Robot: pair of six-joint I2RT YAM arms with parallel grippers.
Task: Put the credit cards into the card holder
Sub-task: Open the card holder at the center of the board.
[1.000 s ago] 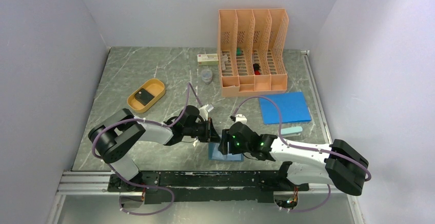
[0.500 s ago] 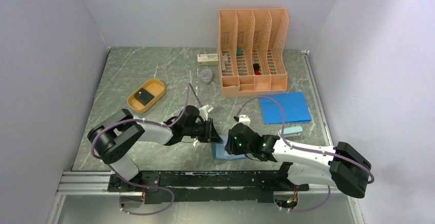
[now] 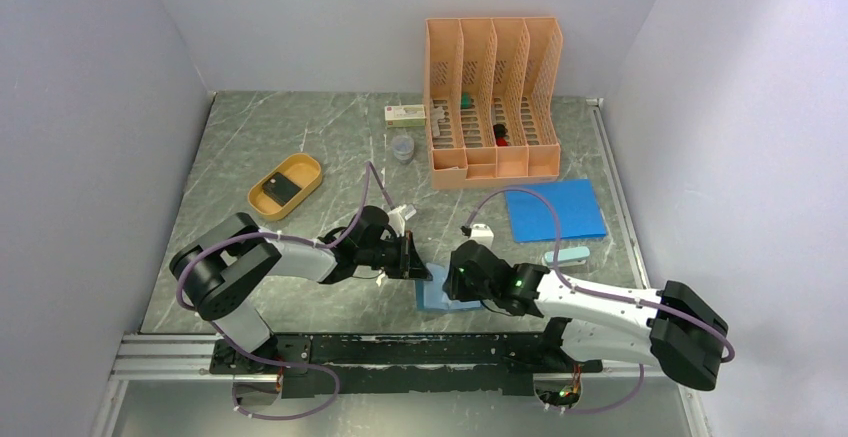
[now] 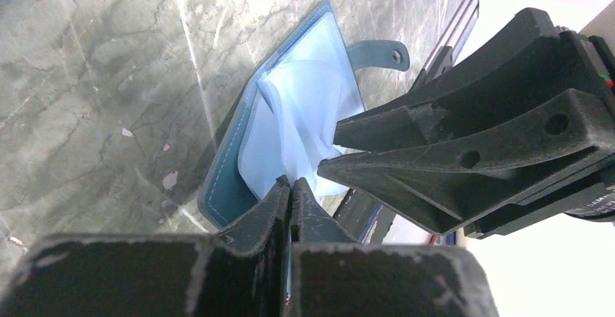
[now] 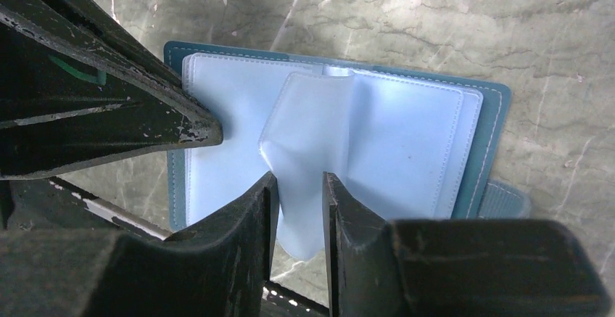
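The teal card holder [image 3: 436,297] lies open on the table near the front edge, clear pockets up [image 5: 406,136], snap tab to one side [image 4: 377,52]. My left gripper [image 3: 416,257] is shut, its tips [image 4: 290,183] pressing the left pocket page. My right gripper [image 3: 456,279] pinches a clear pocket leaf [image 5: 301,186], which is lifted and curled between its narrowly spaced fingers. One dark credit card [image 3: 284,188] lies in the orange oval tray [image 3: 305,167] at the left. No card shows at the holder.
An orange file organiser [image 3: 493,97] stands at the back. A bright-blue flat sheet [image 3: 555,209] and a small teal object [image 3: 567,255] lie at the right. A white box [image 3: 405,114] and a small cup [image 3: 402,147] sit near the organiser. The metal rail [image 3: 400,349] runs along the near edge.
My right gripper has shifted a little to the right over the card holder, uncovering more of it. My left gripper has stayed in place.
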